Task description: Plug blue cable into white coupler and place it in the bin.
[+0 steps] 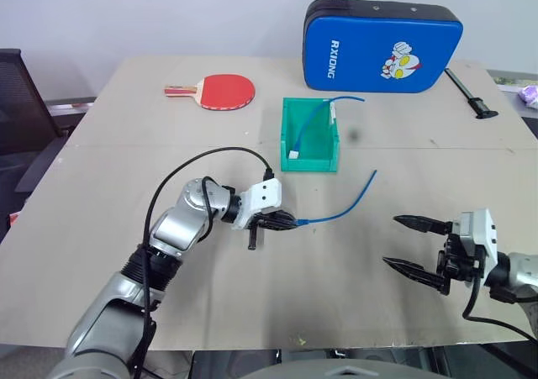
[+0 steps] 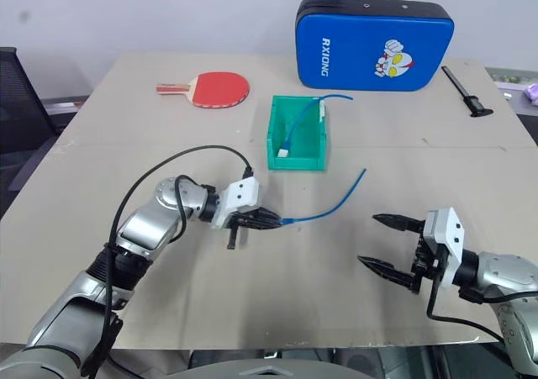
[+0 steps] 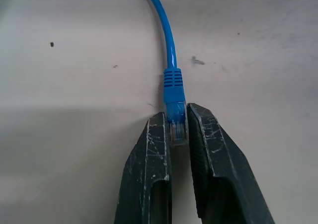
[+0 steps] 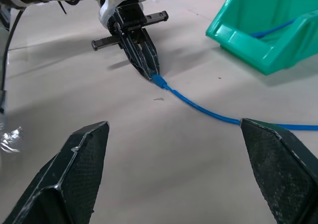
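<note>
The blue cable (image 1: 346, 203) lies curved on the table between the bin and the front edge. My left gripper (image 1: 290, 222) is shut on its blue-clear plug (image 3: 175, 120), which sits pinched between the two black fingers (image 3: 151, 154). The green bin (image 1: 309, 163) stands just beyond it, past the table's middle. My right gripper (image 1: 390, 240) hangs open over the front right of the table, well apart from the cable, with nothing between its fingers. In the right wrist view, the left gripper (image 4: 151, 75) holds the cable end. The white coupler is in the green bin.
Inside the bin lies a second blue cable (image 1: 313, 131) tipped with a white block (image 1: 294, 153). A blue padded case (image 1: 382, 47) stands at the far edge, a red paddle (image 1: 225, 91) lies far left, and a black tool (image 1: 471, 93) far right.
</note>
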Motion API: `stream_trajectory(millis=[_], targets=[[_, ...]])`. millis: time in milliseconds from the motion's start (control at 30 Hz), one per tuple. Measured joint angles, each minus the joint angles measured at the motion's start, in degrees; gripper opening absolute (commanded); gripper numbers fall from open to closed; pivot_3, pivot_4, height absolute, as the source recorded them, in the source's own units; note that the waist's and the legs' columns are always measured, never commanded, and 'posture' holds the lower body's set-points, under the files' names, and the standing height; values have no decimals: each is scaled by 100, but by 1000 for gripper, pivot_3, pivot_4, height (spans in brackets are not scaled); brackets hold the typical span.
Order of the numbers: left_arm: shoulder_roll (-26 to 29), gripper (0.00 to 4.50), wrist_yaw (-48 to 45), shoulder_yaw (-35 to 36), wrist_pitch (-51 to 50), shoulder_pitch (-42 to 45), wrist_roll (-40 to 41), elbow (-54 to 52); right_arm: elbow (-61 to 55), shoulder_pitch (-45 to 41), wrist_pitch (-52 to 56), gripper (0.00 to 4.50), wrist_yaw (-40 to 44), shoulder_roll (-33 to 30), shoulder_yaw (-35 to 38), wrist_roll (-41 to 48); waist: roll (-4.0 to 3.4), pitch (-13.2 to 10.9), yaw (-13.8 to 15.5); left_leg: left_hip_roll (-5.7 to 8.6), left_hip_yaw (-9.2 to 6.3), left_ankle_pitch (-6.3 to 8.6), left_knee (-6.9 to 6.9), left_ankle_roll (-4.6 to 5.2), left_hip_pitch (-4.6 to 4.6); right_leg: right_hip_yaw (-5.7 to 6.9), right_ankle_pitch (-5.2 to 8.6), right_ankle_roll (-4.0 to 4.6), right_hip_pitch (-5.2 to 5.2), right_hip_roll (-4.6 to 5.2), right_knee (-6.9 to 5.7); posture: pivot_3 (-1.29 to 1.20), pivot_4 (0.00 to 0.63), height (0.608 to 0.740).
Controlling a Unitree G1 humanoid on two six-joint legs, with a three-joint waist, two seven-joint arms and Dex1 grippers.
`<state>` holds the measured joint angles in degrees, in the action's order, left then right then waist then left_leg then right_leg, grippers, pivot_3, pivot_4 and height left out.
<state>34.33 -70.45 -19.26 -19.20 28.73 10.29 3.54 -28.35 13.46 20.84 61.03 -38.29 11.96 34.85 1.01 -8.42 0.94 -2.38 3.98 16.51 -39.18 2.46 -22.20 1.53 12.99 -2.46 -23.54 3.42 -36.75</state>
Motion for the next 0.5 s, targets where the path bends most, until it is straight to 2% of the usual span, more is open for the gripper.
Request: stream_trajectory(millis=[133,200,333,500], targets=[[-520,60,332,551,-812,0,806,-466,-521,26,787,4156,-618,303,-451,597,2,-1,-4,-4,-13,0,-7,0,-13,12,-1,-1,-2,5,1,0,150,728],[-805,60,603,891,-1347,-3,1294,-735,-553,-59,1021,4156,-929,646,-690,814,3,0,-13,-4,-16,0,-10,0,-13,13,-1,-1,-1,5,0,0,150,728],[-1120,60,992,1233,-2320,-129,2201,-1298,-467,-645,1279,4156,-1560,1425,-1080,1175,2,-1,-46,-1,-14,0,-7,0,-3,7,-1,-1,-1,3,-6,0,150,728],[-1231,60,1318,1709,-3049,-212,3060,-1558,-63,-1599,1552,4156,-2451,2420,-1104,1912,3,-2,-27,-1,-21,-1,-6,-1,-1,12,-2,1,-1,-1,-12,0,150,728]])
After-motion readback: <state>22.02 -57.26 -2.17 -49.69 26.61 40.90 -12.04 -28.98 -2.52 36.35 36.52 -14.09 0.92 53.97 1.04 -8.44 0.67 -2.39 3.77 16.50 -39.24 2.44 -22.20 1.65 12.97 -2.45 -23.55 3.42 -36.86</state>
